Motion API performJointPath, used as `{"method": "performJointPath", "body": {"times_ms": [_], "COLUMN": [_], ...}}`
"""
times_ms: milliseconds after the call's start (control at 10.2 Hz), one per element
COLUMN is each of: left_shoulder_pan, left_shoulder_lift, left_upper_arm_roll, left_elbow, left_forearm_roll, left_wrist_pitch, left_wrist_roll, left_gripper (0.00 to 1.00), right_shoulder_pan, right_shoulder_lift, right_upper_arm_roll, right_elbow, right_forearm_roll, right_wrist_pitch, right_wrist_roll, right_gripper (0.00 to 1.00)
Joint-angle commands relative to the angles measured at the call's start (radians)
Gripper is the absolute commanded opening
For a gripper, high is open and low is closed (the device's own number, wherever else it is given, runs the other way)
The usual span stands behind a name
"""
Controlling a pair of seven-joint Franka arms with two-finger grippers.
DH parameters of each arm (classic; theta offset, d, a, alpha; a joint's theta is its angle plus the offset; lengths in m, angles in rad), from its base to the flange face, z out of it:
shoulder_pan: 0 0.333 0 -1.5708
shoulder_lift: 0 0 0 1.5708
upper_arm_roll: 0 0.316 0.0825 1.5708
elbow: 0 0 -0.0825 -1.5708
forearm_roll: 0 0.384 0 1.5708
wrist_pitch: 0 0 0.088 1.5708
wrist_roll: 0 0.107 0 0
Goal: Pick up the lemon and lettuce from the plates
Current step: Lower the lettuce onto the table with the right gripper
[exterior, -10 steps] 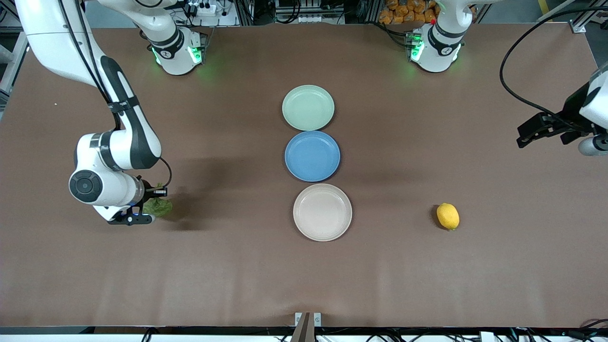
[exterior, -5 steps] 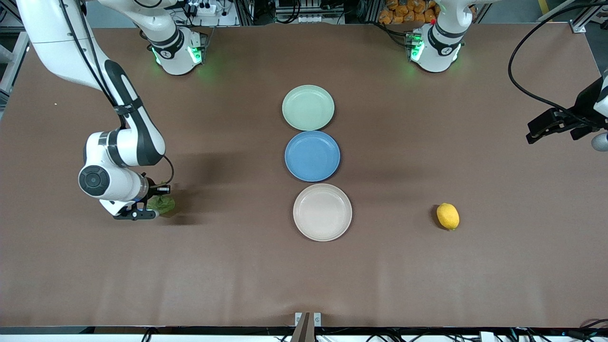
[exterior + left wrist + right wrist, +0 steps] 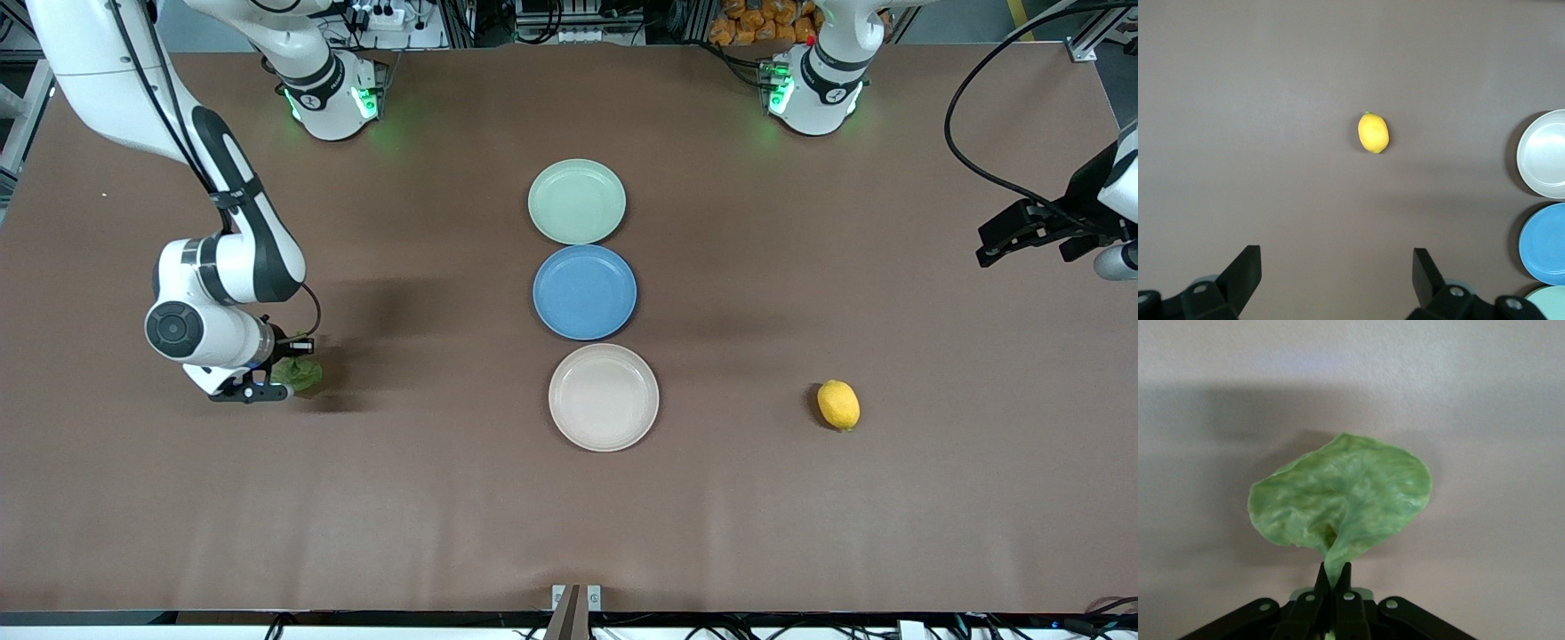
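Observation:
The lettuce (image 3: pixel 303 375) is a wrinkly green leaf pinched by its stem end in my shut right gripper (image 3: pixel 284 371), just above the bare table toward the right arm's end. The right wrist view shows the leaf (image 3: pixel 1345 500) spreading out from the closed right gripper (image 3: pixel 1335 568). The yellow lemon (image 3: pixel 838 404) lies on the table, off the plates, toward the left arm's end. My left gripper (image 3: pixel 996 242) hangs open and empty over the table's end, well away from the lemon (image 3: pixel 1373 132). The pale green plate (image 3: pixel 577 201) and the beige plate (image 3: pixel 604 396) are empty.
An empty blue plate (image 3: pixel 584 292) sits between the pale green and beige plates in a row down the table's middle. The left wrist view catches the beige plate (image 3: pixel 1543 155) and blue plate (image 3: pixel 1545 243) at its edge. Both arm bases stand along the table's edge farthest from the front camera.
The right gripper has shifted slightly with the lettuce, which now sits a bit higher in the front view. The left gripper drifted a little at the table's end, staying open.

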Motion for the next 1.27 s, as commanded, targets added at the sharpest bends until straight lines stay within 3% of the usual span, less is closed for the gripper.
{"method": "performJointPath", "body": {"times_ms": [0, 392, 881, 979, 1077, 1175], "left_shoulder_pan": [0.006, 0.005, 0.006, 0.006, 0.006, 0.006], "left_shoulder_lift": [-0.017, -0.017, -0.015, -0.014, -0.012, -0.008], "left_upper_arm_roll": [-0.003, -0.012, -0.023, -0.023, -0.021, -0.023], "left_elbow": [-0.005, -0.007, -0.013, -0.013, -0.013, -0.01], "left_forearm_roll": [-0.025, -0.025, -0.024, -0.024, -0.024, -0.024], "left_wrist_pitch": [-0.014, -0.014, -0.021, -0.034, -0.034, -0.034], "left_wrist_roll": [0.014, 0.011, 0.003, 0.002, 0.009, 0.009], "left_gripper": [1.0, 1.0, 1.0, 1.0, 1.0, 1.0], "right_shoulder_pan": [-0.02, -0.018, -0.018, -0.02, -0.024, -0.029], "right_shoulder_lift": [-0.071, -0.086, -0.107, -0.104, -0.103, -0.107], "right_upper_arm_roll": [0.016, 0.016, 0.016, 0.016, 0.016, 0.016], "right_elbow": [-0.107, -0.216, -0.227, -0.222, -0.216, -0.216], "right_forearm_roll": [-0.027, -0.027, -0.027, -0.027, -0.027, -0.027], "right_wrist_pitch": [0.059, 0.197, 0.188, 0.186, 0.185, 0.185], "right_wrist_roll": [-0.003, -0.002, -0.003, -0.003, -0.003, -0.003], "right_gripper": [0.0, 0.0, 0.0, 0.1, 0.44, 0.99]}}
